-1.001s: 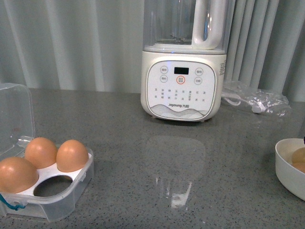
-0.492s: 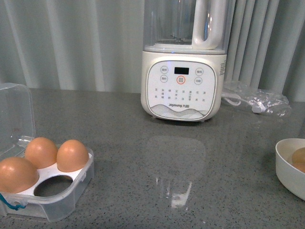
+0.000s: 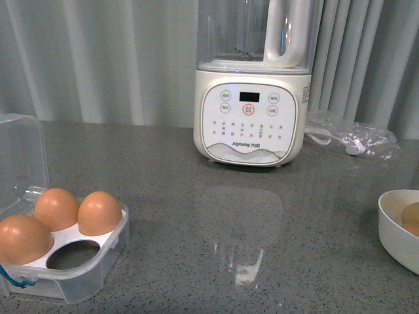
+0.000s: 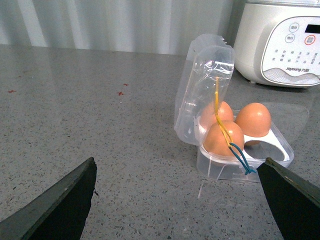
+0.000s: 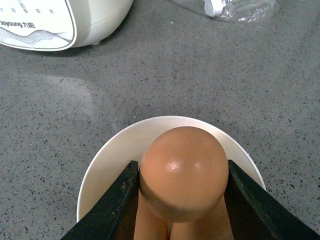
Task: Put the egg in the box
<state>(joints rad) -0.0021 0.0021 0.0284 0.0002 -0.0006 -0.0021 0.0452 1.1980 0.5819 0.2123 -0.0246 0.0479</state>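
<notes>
The right end effector [image 5: 182, 171] clamps the egg [image 5: 184, 162] at the white bowl [image 5: 112, 150], desk's [image 3: 163, 170] right edge; its dark tip has left the front view, likely lifting. The box [image 3: 72, 278], left edge, keeps one hole free; left end effector [image 4: 178, 162] wide.

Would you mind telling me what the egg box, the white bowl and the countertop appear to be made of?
The egg box looks like thin clear plastic: see-through, glossy, with a hinged lid. The white bowl seems glazed ceramic or hard plastic; its smooth opaque rim leaves that open. The countertop looks like polished grey speckled stone or composite, since it mirrors the blender.
</notes>
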